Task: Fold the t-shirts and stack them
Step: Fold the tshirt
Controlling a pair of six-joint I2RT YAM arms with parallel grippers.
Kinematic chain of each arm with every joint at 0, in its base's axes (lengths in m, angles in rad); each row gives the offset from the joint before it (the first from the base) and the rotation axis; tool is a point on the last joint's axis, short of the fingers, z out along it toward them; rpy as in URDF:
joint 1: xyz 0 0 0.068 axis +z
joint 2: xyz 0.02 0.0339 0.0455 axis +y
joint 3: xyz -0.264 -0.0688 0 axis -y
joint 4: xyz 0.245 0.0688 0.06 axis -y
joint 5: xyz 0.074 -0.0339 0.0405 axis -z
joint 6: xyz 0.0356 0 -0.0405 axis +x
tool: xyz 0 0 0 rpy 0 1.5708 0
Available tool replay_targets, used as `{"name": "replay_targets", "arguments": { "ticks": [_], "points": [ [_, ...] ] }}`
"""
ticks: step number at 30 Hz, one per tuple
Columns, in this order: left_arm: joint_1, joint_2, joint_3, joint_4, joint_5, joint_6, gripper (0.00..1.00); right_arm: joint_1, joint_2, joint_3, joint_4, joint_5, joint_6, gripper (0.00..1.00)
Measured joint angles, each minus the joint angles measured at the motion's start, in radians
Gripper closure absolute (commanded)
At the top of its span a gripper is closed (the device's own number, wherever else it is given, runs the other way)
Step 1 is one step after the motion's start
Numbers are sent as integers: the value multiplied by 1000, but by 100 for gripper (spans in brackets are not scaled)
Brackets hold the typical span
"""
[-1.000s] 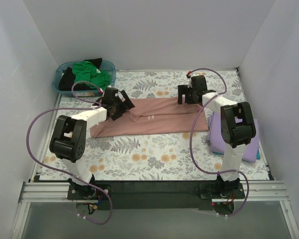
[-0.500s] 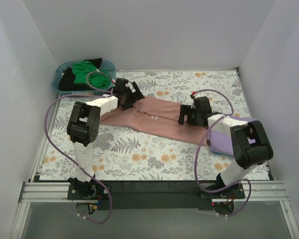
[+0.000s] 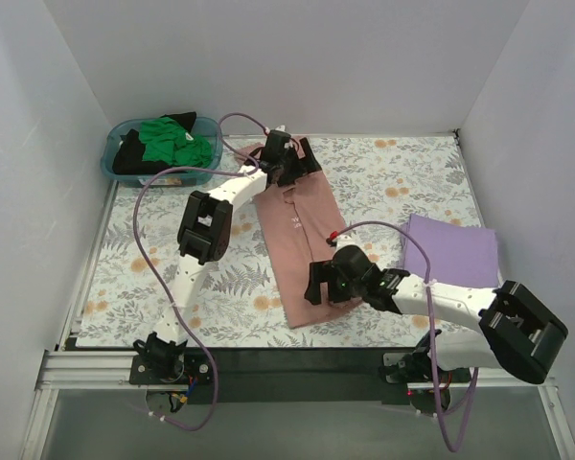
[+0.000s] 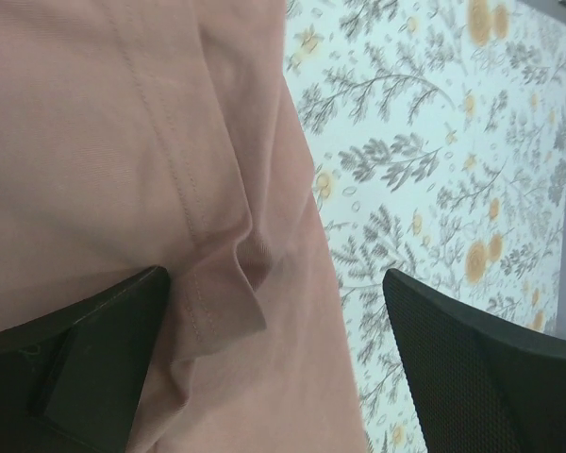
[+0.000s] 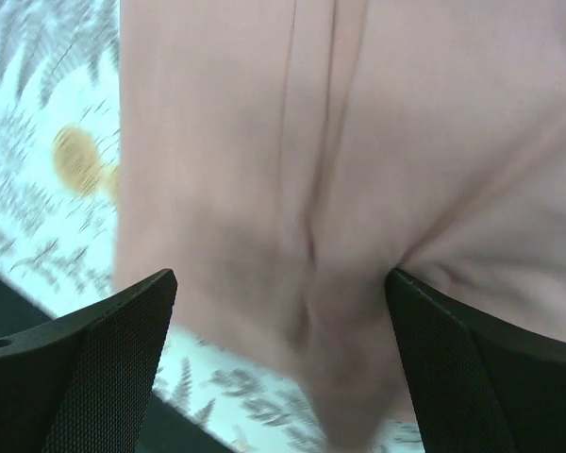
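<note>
The dusty pink t-shirt (image 3: 302,235) lies as a long folded strip running from the far middle to the near middle of the table. My left gripper (image 3: 286,165) is over its far end. In the left wrist view the jaws stand wide apart, open (image 4: 274,311), over a creased hem of the pink cloth (image 4: 123,142). My right gripper (image 3: 324,285) is over its near end, open (image 5: 281,316) above the blurred pink cloth (image 5: 358,123). A folded lavender t-shirt (image 3: 450,251) lies at the right. Green (image 3: 177,142) and black (image 3: 129,158) t-shirts sit in the basket.
The teal plastic basket (image 3: 112,151) stands at the far left corner. The floral table cloth (image 3: 172,287) covers the table and shows in both wrist views (image 4: 434,170) (image 5: 38,142). White walls close in the left, far and right sides.
The pink t-shirt has swung from lying crosswise to lying lengthwise. My left gripper moved to the far middle. My right gripper moved from the far right to the near middle.
</note>
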Motion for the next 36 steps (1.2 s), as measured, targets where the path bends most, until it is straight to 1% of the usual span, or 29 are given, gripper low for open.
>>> {"name": "replay_targets", "arguments": {
  "ticks": [3,7,10,14,18,21,23,26,29,31,33,35,36],
  "points": [
    [0,86,137,-13,13,-5,2,121,30,19,16,-3,54,1],
    [0,142,216,3,25,-29,2,215,106,85,20,-21,87,1],
    [0,155,225,26,24,-47,2,246,135,118,8,-31,98,2],
    [0,156,225,36,23,-58,2,268,134,133,-18,-44,102,1],
    [0,147,217,38,43,-53,2,293,87,150,-79,-52,100,2],
    [0,89,150,15,57,-43,2,304,5,152,-128,-32,99,2],
    [0,14,75,-7,64,-33,2,307,-65,152,-154,-11,99,2],
    [-2,-172,-97,-16,84,-8,2,308,-175,147,-183,48,100,2],
    [-5,-447,-334,4,105,6,2,307,-261,131,-210,117,103,2],
    [-10,-665,-524,45,114,3,2,306,-317,98,-236,161,112,2],
    [-21,-871,-710,100,111,-10,2,304,-373,49,-261,198,132,2],
    [-45,-1065,-904,123,94,-33,2,299,-421,0,-282,227,149,2],
    [-63,-1137,-988,127,85,-51,2,296,-450,-27,-297,241,160,2]
  ]
}}
